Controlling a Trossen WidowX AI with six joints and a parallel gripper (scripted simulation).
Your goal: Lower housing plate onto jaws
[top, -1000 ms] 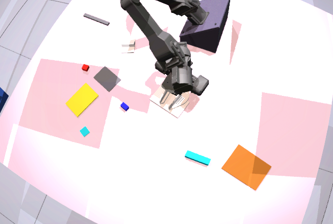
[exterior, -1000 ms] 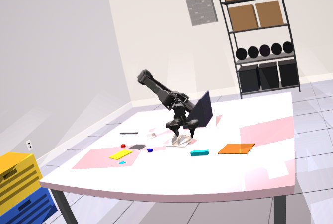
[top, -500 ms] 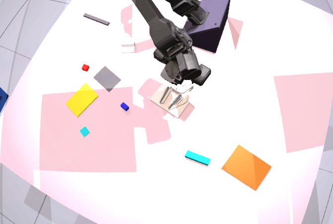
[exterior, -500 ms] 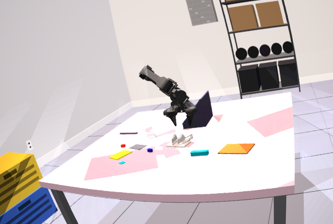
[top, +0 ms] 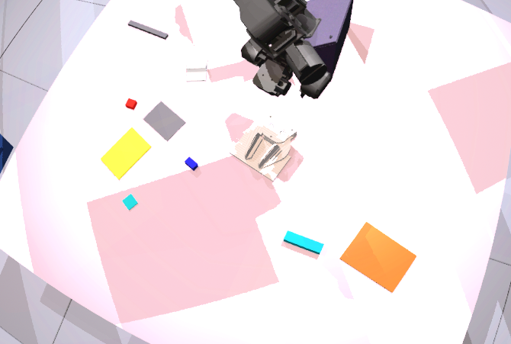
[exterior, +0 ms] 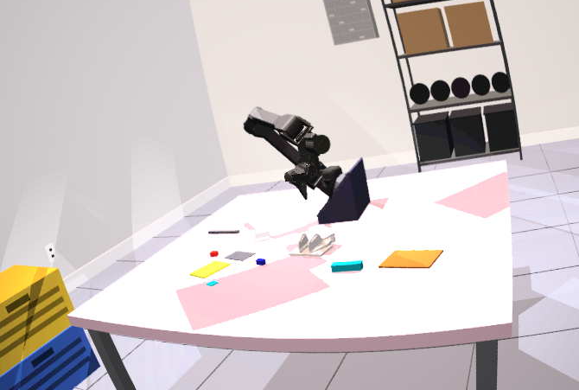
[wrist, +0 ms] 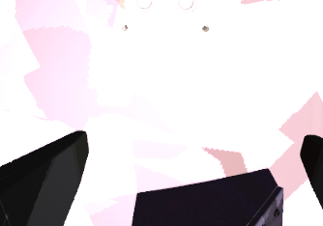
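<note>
The housing plate [top: 280, 126] [wrist: 165, 14] is pale and nearly lost in glare at the rear of the gripper assembly. In the wrist view two round stub ends [wrist: 144, 1] [wrist: 187, 2] show in its rings, with small dark screw holes around them. Whether it sits fully level is hard to tell. Two pale jaws [top: 254, 146] [top: 269, 155] stand side by side on the striped base [top: 239, 148] [exterior: 308, 254]. My gripper [top: 294, 91] [exterior: 317, 195] [wrist: 198, 144] is open and empty, raised and drawn back behind the assembly, well apart from the plate.
A dark purple wedge [top: 334, 16] [exterior: 345, 196] stands behind my gripper. A small white bracket [top: 196, 75], grey bar [top: 147, 30], grey tile [top: 164, 120], yellow tile [top: 126, 153] and blue block [top: 191, 163] lie left. A cyan bar [top: 303, 242] and orange plate [top: 378, 257] lie in front.
</note>
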